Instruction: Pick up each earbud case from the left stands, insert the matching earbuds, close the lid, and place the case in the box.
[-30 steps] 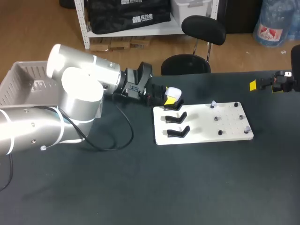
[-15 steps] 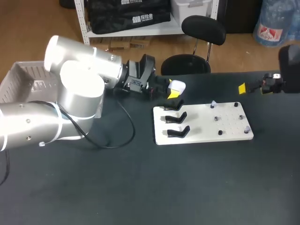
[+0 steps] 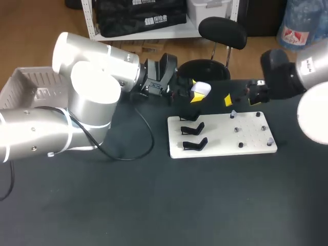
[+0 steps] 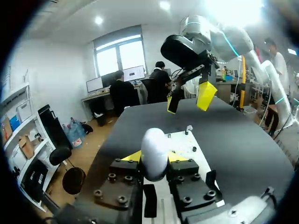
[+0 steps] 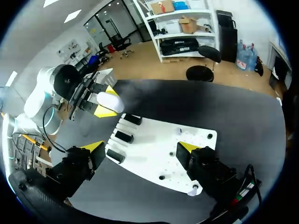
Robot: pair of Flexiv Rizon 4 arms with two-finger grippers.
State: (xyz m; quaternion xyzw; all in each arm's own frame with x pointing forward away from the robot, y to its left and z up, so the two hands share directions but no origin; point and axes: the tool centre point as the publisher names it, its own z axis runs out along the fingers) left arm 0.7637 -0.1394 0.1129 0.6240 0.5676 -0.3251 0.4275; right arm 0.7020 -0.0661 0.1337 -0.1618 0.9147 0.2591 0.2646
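White earbud case point(image 3: 201, 88) sits clamped in left gripper point(image 3: 197, 95) beyond the board's point(image 3: 220, 148) far edge; right gripper point(image 3: 240, 102), fingers spread, hangs nearest the earbud point(image 3: 233, 114).

White stand board point(image 3: 220, 141) on black table point(image 3: 154, 205).

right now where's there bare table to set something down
The table in front of the white board is bare, as is the strip to its right. Crowded: the board's far edge, where left jaws hold the earbud case and right jaws hang open.
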